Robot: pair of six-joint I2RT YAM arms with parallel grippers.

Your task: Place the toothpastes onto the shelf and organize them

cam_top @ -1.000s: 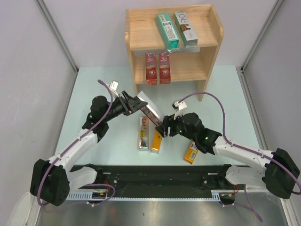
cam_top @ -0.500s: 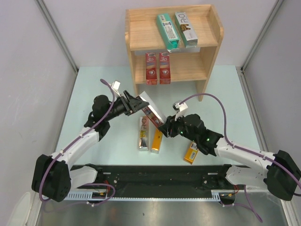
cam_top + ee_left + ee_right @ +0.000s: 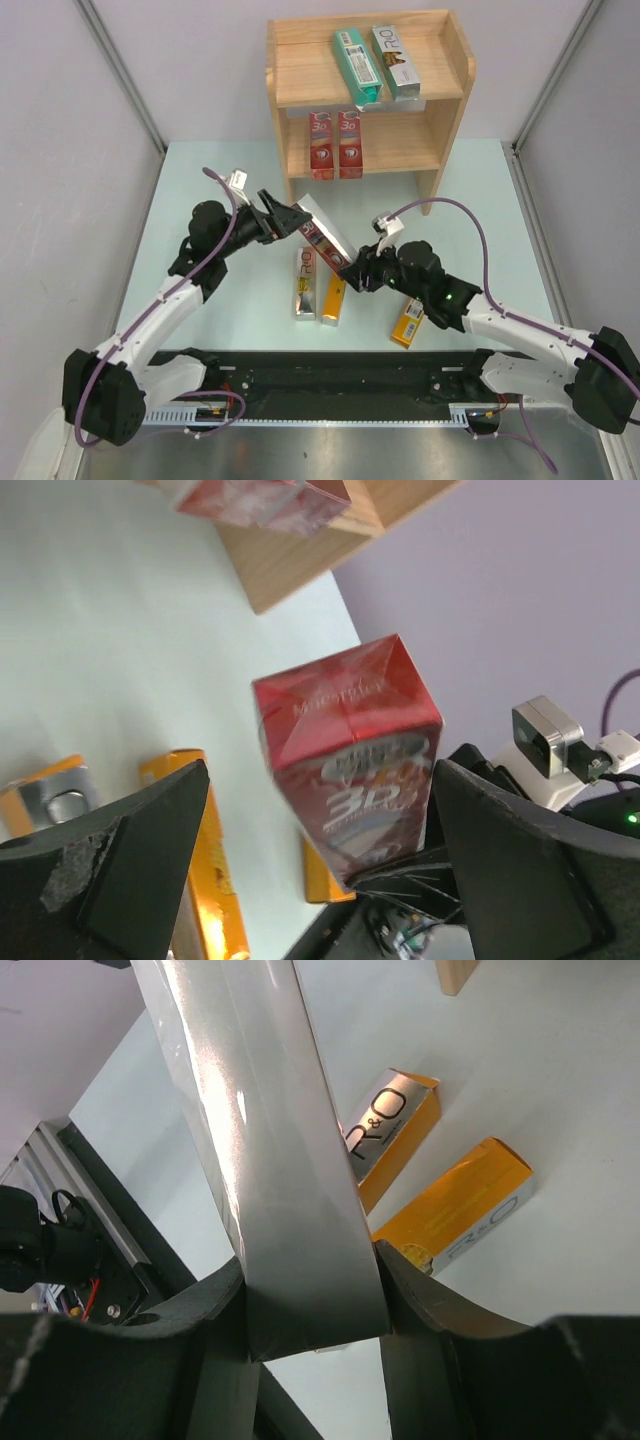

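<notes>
A red "3D" toothpaste carton [image 3: 322, 232] hangs tilted above the table between both arms. My right gripper [image 3: 355, 270] is shut on its lower end; in the right wrist view the carton's silver side [image 3: 260, 1140] is clamped between the fingers [image 3: 205, 1310]. My left gripper [image 3: 290, 218] stands open around the upper end, and the left wrist view shows the red carton [image 3: 350, 750] between spread fingers [image 3: 150, 850]. On the wooden shelf [image 3: 445, 120] lie a teal carton [image 3: 357, 65] and a silver one [image 3: 395, 60] on top, with two red ones [image 3: 335, 145] below.
Three cartons lie on the table: a silver-orange one [image 3: 305, 283], an orange one [image 3: 333, 298] beside it, and another orange one [image 3: 408, 325] under my right arm. A black rail [image 3: 340, 375] runs along the near edge. Grey walls close in both sides.
My left gripper has opened and let go of the red carton. My right gripper has shut on the carton's lower end. The left arm has drawn slightly back to the left.
</notes>
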